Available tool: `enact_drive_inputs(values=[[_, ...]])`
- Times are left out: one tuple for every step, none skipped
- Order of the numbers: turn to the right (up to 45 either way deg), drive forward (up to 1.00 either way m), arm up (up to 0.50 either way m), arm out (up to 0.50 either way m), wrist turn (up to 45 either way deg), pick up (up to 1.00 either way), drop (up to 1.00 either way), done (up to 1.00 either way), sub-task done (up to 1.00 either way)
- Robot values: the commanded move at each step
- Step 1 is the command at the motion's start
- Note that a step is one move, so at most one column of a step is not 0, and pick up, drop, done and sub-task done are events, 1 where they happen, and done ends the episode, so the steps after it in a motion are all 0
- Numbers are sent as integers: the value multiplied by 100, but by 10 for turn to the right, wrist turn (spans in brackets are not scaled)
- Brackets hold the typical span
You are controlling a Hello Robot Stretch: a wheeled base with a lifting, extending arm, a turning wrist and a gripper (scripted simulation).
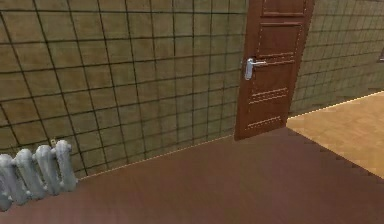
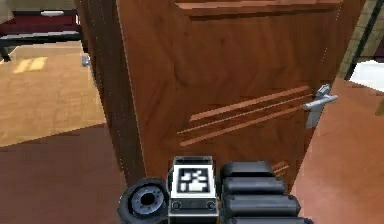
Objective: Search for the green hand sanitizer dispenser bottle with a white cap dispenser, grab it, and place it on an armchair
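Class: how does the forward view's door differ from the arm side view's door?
Forward view's door sits open against a green tiled wall; arm side view's door stands open, a room beyond its left edge. The first's handle is at its left, the second's handle at its right. Both are brown wood with silver handles.

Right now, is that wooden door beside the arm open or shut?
Open: the door stands angled out, and a room's tan floor shows past its left edge.
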Motion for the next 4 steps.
enact_drive_inputs(values=[[150, 0, 0, 0, 0, 0, 0, 0, 0], [30, 0, 0, 0, 0, 0, 0, 0, 0], [0, 55, 0, 0, 0, 0, 0, 0, 0], [450, 0, 0, 0, 0, 0, 0, 0, 0]])
